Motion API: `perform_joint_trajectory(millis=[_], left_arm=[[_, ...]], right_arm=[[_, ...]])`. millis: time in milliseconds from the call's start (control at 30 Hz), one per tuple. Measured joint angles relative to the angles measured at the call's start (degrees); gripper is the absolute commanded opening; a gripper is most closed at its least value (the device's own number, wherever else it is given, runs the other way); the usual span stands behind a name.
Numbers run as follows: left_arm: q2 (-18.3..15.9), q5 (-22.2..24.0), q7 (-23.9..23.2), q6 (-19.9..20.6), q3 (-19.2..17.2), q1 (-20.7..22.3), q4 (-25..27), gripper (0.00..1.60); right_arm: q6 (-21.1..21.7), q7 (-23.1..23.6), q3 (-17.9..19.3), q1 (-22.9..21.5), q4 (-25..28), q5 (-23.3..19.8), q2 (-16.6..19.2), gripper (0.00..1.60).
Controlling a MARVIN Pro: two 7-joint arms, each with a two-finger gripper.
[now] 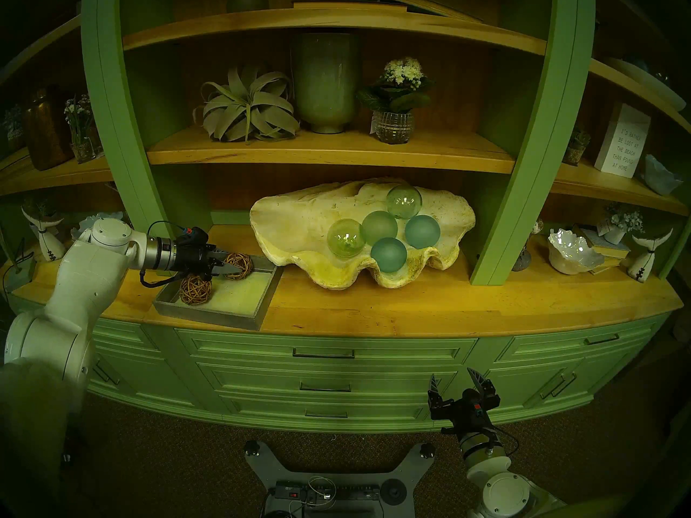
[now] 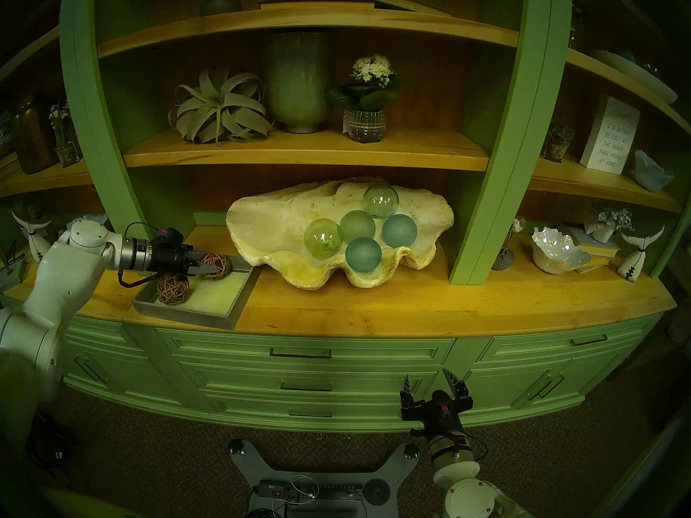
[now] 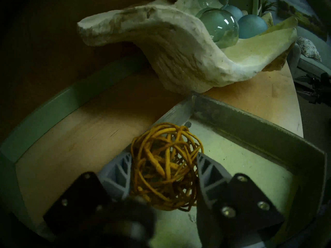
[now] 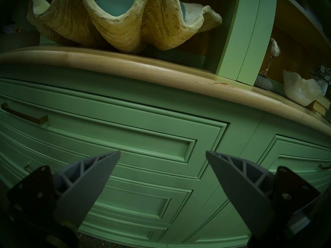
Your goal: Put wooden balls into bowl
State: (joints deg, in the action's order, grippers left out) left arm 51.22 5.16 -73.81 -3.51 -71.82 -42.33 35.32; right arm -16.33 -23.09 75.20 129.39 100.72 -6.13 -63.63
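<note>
The left pincer [image 3: 163, 168] has its grey ribbed fingers [image 3: 118, 172] pressed against both flanks of one brown openwork ball woven of rattan twigs [image 3: 166, 166], so it is narrowed onto that ball. The ball sits in the far corner of the shallow square grey tray [image 1: 261, 300] on the wooden table [image 1: 411, 304]. The second woven rattan ball [image 1: 195, 290] lies at about 7 o'clock from the first, nearer the tray's front, untouched.

The step in hand looks like the first grasp. Next, the ball needs lifting clear of the tray wall and carrying toward 2 o'clock, over the wavy rim of the large cream clam-shell bowl [image 1: 299, 222]. The empty left part of the bowl seems the safest drop, since smooth green and blue glass spheres [image 1: 379, 227] crowd its middle. The right pincer [image 1: 454, 384] hangs wide and empty before the green drawers [image 4: 125, 134].
</note>
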Motion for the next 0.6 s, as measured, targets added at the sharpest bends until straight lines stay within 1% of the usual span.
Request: perform_joint_trajectory(millis=[167,333,600], left_arm=[[0.02,0.03,-1.39,-0.78,0.02,0.03,0.28,0.00],[-0.60,0.85,-3.55,-1.00,-0.69,-0.97,2.77,0.00],[-3.37,2.53,-7.65,-2.16,-3.14,-1.31,10.03,0.00]], right_arm=[[0.00,0.00,0.00,0.00,0.01,0.00,0.00,1.60],[0.00,0.00,0.00,-0.01,0.00,0.00,0.00,1.60],[-0.01,0.00,-0.02,-0.02,-0.14,0.00,-0.01,1.60]])
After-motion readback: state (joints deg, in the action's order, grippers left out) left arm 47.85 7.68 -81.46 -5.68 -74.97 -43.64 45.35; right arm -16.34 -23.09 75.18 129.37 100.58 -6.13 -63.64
